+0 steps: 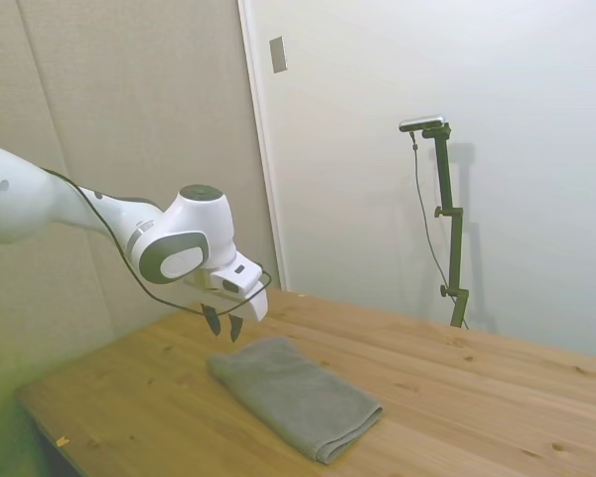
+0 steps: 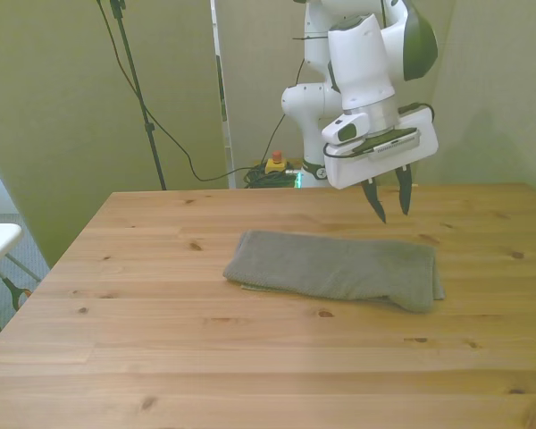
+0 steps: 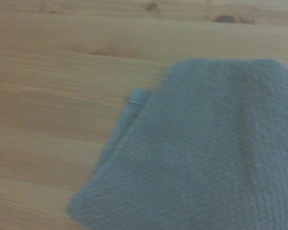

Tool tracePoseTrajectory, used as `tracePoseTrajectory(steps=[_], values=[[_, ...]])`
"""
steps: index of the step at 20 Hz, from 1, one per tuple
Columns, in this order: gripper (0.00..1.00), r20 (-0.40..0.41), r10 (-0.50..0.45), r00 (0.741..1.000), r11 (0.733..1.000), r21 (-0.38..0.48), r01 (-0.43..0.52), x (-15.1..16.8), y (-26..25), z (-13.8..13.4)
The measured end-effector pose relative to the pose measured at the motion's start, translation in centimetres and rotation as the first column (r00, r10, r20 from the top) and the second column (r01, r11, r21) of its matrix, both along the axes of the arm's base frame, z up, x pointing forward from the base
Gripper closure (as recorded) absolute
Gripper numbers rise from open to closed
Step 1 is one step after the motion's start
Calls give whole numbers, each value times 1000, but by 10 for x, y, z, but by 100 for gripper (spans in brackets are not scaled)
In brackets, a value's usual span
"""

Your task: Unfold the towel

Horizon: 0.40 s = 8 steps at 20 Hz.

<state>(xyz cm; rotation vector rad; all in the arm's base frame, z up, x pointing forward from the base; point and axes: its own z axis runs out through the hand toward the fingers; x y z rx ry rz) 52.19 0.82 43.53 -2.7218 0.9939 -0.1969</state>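
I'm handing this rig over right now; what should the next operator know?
Gripper: open, empty, hanging above the towel's end at the front view's right.
Towel: lying flat on the wooden table, touching nothing else. A second layer peeks out at its edge in the wrist view, so it looks still folded.
Done: nothing visibly opened.
Left: grasp the top layer and spread it out.

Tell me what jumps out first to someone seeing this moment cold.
The grey-green towel draws the eye first: it lies flat along the middle of the wooden table, with a lower layer peeking out at one edge in the wrist view. Next is the white arm's tool, hanging open and empty just above the towel's end at the front view's right, touching nothing.
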Motion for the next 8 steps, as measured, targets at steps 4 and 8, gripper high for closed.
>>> tracePoseTrajectory(steps=[4,8], values=[[0,-101,-145,984,981,-146,130,-16,-1,4],[0,-118,-218,969,956,-228,187,-62,21,27]])
